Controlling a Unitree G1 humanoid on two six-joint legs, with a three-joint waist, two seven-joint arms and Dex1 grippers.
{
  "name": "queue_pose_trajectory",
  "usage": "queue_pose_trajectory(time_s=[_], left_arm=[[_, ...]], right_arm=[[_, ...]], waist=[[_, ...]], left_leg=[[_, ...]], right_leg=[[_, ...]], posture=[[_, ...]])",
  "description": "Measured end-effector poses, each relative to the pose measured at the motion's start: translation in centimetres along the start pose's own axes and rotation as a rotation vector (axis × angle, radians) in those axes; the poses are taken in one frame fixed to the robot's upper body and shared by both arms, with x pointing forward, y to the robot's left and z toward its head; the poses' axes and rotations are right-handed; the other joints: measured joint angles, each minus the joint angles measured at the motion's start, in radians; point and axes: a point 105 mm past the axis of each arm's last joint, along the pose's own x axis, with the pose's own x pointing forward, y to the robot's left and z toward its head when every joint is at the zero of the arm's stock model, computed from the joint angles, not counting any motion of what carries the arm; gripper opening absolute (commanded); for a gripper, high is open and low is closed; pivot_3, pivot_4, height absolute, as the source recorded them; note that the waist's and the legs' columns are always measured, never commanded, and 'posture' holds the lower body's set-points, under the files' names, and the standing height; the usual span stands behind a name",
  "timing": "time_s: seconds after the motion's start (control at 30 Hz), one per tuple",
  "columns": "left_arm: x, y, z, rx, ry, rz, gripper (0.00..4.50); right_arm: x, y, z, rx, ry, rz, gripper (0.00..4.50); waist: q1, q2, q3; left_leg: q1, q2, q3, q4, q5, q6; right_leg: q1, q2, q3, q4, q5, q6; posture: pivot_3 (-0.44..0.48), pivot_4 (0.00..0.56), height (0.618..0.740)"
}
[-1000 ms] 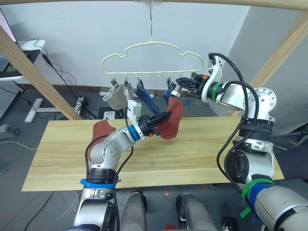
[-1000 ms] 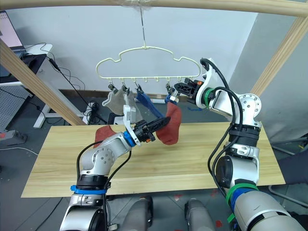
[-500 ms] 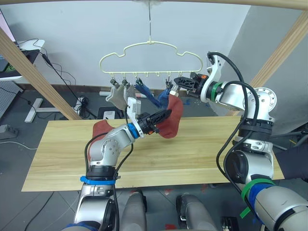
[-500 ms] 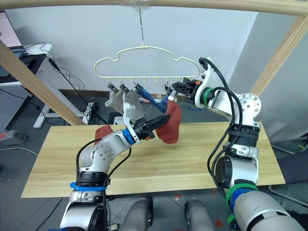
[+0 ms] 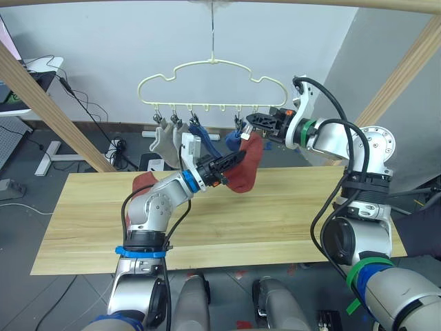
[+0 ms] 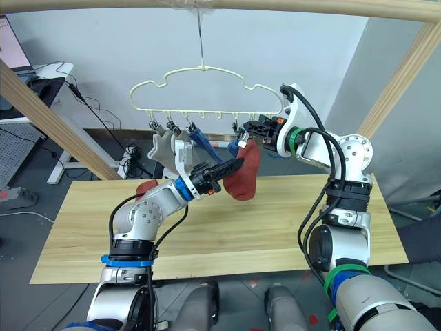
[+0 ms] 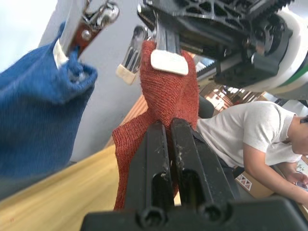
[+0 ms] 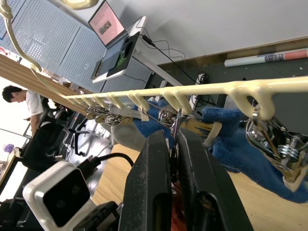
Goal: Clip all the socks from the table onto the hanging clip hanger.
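Up at the clip hanger (image 5: pixel 212 86), left hand (image 5: pixel 235 159) clamped on soft, limp rust-red sock (image 5: pixel 248 169), right hand (image 5: pixel 253 123) pinching a clip (image 8: pixel 175 117); best held near cuff.

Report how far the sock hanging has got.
Done: grey socks and blue socks hang from the clip hanger. In hand: the left tool holds a rust-red sock up to a clip squeezed by the right tool. Left: a second red sock lies on the table.
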Motion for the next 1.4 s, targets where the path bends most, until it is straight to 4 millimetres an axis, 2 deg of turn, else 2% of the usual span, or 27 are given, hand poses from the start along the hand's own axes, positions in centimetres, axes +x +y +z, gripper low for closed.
queue_pose_trajectory(time_s=[0.13,0.17,0.23,0.37,0.5,0.57,0.77,0.83,0.93,1.07,1.27,1.37,1.4], left_arm=[[0.0,0.0,0.1,0.003,-0.002,-0.003,0.04],[0.0,0.0,0.1,0.003,-0.002,-0.003,0.0],[0.1,-0.1,0.1,0.004,-0.002,-0.005,0.0],[0.2,-0.3,0.2,0.008,-0.006,-0.014,0.0],[0.3,-0.5,0.2,0.016,-0.006,-0.018,0.0],[0.4,-0.6,0.1,0.017,-0.003,-0.023,0.46],[0.7,-0.9,-0.3,0.013,0.015,-0.038,2.07],[0.7,-0.9,-0.4,0.013,0.02,-0.043,2.64],[0.5,-0.7,-0.3,0.022,0.024,-0.033,3.47],[-0.6,0.1,0.1,0.045,0.033,0.003,4.49],[-2.5,1.0,-0.3,0.127,0.103,0.101,4.49],[-3.9,1.6,0.6,0.236,0.132,0.181,4.49],[-4.2,1.7,1.0,0.269,0.129,0.194,4.5]], right_arm=[[0.0,0.0,-0.5,-0.02,0.008,0.006,0.0],[0.0,0.1,-0.5,-0.024,0.006,0.008,0.51],[0.0,0.1,-0.4,-0.026,-0.002,0.01,0.94],[0.1,0.1,-0.8,-0.022,0.006,0.017,2.48],[0.0,-0.1,-0.9,-0.018,0.007,0.019,3.77],[-0.4,-0.6,-0.7,-0.004,-0.006,0.006,4.45],[-2.1,-0.4,0.2,0.022,-0.067,0.033,4.5],[-3.2,-0.4,0.3,-0.001,-0.086,0.035,4.5],[-4.7,-1.4,-0.1,-0.027,-0.107,-0.012,4.5],[-6.3,-2.6,-1.5,-0.159,-0.117,-0.128,4.5],[-5.7,-3.5,-3.2,-0.368,-0.153,-0.252,4.5],[-4.9,-4.0,-3.6,-0.501,-0.192,-0.331,4.5],[-4.8,-4.0,-3.6,-0.521,-0.206,-0.343,4.33]], waist=[[0.0,0.0,0.0],[0.0,0.0,0.0],[0.0,0.0,0.0],[0.001,0.0,0.0],[0.001,0.0,0.0],[0.001,0.0,0.0],[0.001,0.0,0.0],[0.001,0.0,0.0],[0.0,0.0,0.0],[-0.005,0.0,0.0],[-0.03,0.0,0.0],[-0.03,0.0,0.0],[-0.029,0.0,0.0]], left_leg=[[0.0,0.0,0.0,0.0,0.0,0.0],[0.0,0.0,0.0,0.0,0.0,0.0],[0.0,0.0,0.0,0.0,0.0,0.0],[0.0,0.0,0.0,0.0,0.0,0.0],[0.0,0.0,0.0,0.0,0.0,0.0],[0.0,0.0,0.0,0.0,0.0,0.0],[0.0,0.0,0.0,0.0,0.0,0.0],[0.0,0.0,0.0,0.0,0.0,0.0],[0.0,0.0,0.0,0.001,0.0,0.0],[0.0,0.0,0.0,0.001,0.0,0.0],[0.001,0.0,-0.001,0.001,0.0,0.0],[0.001,0.0,-0.001,0.002,0.0,0.0],[0.0,0.0,-0.001,0.002,0.0,0.0]], right_leg=[[0.0,0.0,0.0,0.0,0.0,0.0],[0.0,0.0,0.0,0.0,0.0,0.0],[0.0,0.0,0.0,0.0,0.0,0.0],[0.0,0.0,0.0,0.0,0.0,0.0],[0.0,0.0,0.0,0.0,0.0,0.0],[0.0,0.0,0.0,0.0,0.0,0.0],[0.0,0.0,0.0,0.0,0.0,0.0],[0.0,0.0,0.0,0.0,0.0,0.0],[0.0,0.0,0.0,0.0,0.0,0.0],[0.0,0.0,0.0,0.0,0.0,0.0],[0.0,0.0,0.001,0.001,-0.001,0.001],[0.0,0.001,0.001,0.002,-0.001,0.002],[0.0,0.0,0.001,0.002,-0.001,0.002]], posture=[[0.028,0.244,0.74],[0.032,0.244,0.74],[0.032,0.244,0.74],[0.032,0.244,0.74],[0.031,0.244,0.74],[0.025,0.244,0.74],[0.007,0.241,0.74],[0.007,0.241,0.74],[-0.002,0.236,0.74],[-0.008,0.233,0.74],[-0.003,0.234,0.74],[0.006,0.236,0.74],[0.006,0.236,0.74]])
